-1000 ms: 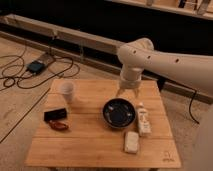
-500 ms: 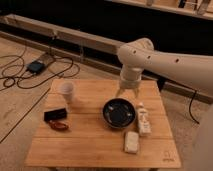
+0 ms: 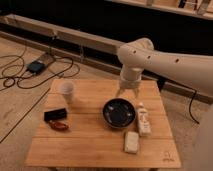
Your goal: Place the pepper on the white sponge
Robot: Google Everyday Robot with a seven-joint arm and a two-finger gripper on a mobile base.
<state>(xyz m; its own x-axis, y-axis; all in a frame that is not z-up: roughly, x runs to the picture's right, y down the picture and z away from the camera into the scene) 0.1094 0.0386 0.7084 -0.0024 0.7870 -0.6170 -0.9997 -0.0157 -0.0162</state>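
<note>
Nothing shifted; claw [image 3: 128, 93] hung over far side of surface [image 3: 90, 146], grip part open, approach not begun: pepper [image 3: 59, 125] lay by black block [image 3: 54, 114], well apart from white sponge [image 3: 131, 142].

No legible text or labels

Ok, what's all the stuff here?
light wooden table: one, tan, centre
small white cup: one, white, far left
black rectangular block: one, black, left edge
slim glossy red pepper: one, red-orange, beside block
round dark bowl: one, dark, middle
long white bottle: one, white, beside bowl
flat white sponge: one, off-white, near front edge
floor cables: several, dark, left floor
robot arm: one, white, from right
end effector: one, pale, above bowl's far rim
</note>
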